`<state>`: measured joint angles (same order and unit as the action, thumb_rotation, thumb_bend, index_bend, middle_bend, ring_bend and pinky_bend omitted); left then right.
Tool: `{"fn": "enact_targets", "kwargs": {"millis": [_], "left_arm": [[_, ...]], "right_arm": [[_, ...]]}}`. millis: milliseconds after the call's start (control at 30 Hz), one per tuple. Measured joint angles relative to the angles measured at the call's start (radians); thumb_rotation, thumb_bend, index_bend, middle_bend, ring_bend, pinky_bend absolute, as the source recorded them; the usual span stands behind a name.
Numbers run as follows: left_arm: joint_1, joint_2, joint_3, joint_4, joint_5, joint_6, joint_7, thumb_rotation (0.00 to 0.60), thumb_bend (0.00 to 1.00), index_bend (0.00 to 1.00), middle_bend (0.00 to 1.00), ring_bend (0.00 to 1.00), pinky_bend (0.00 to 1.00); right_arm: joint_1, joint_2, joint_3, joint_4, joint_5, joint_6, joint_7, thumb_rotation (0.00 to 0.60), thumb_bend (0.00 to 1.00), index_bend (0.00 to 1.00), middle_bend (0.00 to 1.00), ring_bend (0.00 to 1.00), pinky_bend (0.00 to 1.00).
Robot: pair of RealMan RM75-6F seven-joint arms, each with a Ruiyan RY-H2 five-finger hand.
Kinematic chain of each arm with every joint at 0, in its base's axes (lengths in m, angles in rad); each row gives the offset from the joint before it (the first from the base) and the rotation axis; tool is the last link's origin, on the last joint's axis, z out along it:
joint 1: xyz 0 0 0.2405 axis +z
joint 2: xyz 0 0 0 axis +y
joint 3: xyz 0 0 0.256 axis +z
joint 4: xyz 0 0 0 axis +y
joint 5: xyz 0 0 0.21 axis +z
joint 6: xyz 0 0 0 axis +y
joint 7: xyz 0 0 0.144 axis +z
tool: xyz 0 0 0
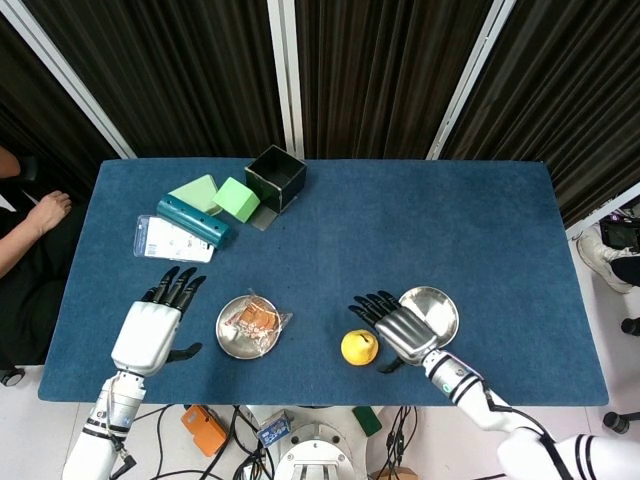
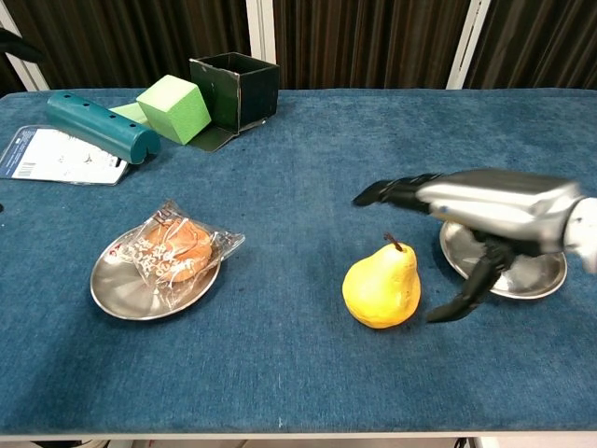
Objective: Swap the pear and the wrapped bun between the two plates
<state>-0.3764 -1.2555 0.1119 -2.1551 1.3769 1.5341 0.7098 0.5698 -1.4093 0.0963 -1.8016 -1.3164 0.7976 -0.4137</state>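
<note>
The pear (image 2: 381, 288) stands upright on the blue table cloth (image 1: 400, 220), stem up, between the two plates and nearer the right one. The right hand (image 1: 398, 327) hovers at the pear's 3 o'clock in the head view, flat, palm down, fingers spread and extended; it holds nothing. In the chest view its fingers (image 2: 392, 191) reach out above the pear and its thumb hangs down just beside the fruit; contact cannot be confirmed. The hand partly covers the right plate (image 1: 438, 308), a bare steel dish.

The wrapped bun (image 1: 254, 319) lies in the left plate (image 2: 117, 285), at 9 o'clock from the pear. Its clear wrapper overhangs the plate rim on the side facing the pear.

The left hand (image 1: 152, 327) is at 9 o'clock from the left plate, well apart from it, fingers straight and spread, empty. Only its fingertips show in the chest view, at the left edge.

At the 10 to 11 o'clock part of the table lie a white card pack (image 1: 172, 241), a teal cylinder (image 1: 192, 220), two green blocks (image 1: 218, 194) and an open black box (image 1: 275, 177).
</note>
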Motion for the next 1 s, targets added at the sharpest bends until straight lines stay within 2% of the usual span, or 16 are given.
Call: {"fn": "enact_targets", "kwargs": {"millis": [67,133,200,300,433,533,733,867,1000], "left_arm": [[0.009,0.010,-0.005,0.005,0.003,-0.006,-0.012,0.600,0.00,0.11,0.06,0.04,0.32],[0.015,0.015,-0.011,0.009,0.005,-0.014,-0.022,0.600,0.00,0.11,0.06,0.04,0.32],[0.020,0.018,-0.017,0.011,0.005,-0.022,-0.028,0.600,0.00,0.11,0.06,0.04,0.32],[0.027,0.018,-0.025,0.014,0.004,-0.034,-0.032,0.600,0.00,0.11,0.06,0.04,0.32],[0.035,0.014,-0.036,0.019,0.005,-0.043,-0.028,0.600,0.00,0.11,0.06,0.04,0.32],[0.042,0.015,-0.043,0.018,0.010,-0.046,-0.026,0.600,0.00,0.11,0.06,0.04,0.32],[0.060,0.033,-0.050,0.012,0.032,-0.042,-0.037,0.600,0.00,0.11,0.06,0.04,0.32],[0.076,0.057,-0.049,0.013,0.051,-0.035,-0.066,0.600,0.00,0.11,0.06,0.04,0.32],[0.096,0.083,-0.043,0.021,0.076,-0.027,-0.107,0.600,0.00,0.11,0.06,0.04,0.32]], "right_arm": [[0.023,-0.036,0.000,0.007,0.045,-0.007,-0.054,0.533,0.24,0.01,0.05,0.01,0.04],[0.039,-0.057,-0.004,0.014,0.077,-0.003,-0.091,0.534,0.24,0.13,0.16,0.10,0.15],[0.046,-0.066,-0.011,0.020,0.097,0.006,-0.113,0.569,0.25,0.32,0.29,0.26,0.30],[0.053,-0.074,-0.020,0.028,0.124,0.026,-0.142,0.600,0.29,0.50,0.43,0.42,0.42],[0.059,-0.090,-0.029,0.036,0.145,0.061,-0.172,0.600,0.32,0.63,0.53,0.52,0.51],[0.062,-0.101,-0.032,0.038,0.151,0.087,-0.180,0.600,0.35,0.67,0.56,0.55,0.53],[0.057,-0.094,-0.020,0.024,0.121,0.157,-0.169,0.600,0.36,0.69,0.58,0.55,0.53],[0.045,-0.058,0.004,0.016,0.108,0.225,-0.165,0.600,0.36,0.68,0.58,0.55,0.53],[0.033,-0.005,0.019,0.030,0.144,0.254,-0.179,0.600,0.36,0.62,0.58,0.54,0.53]]}}
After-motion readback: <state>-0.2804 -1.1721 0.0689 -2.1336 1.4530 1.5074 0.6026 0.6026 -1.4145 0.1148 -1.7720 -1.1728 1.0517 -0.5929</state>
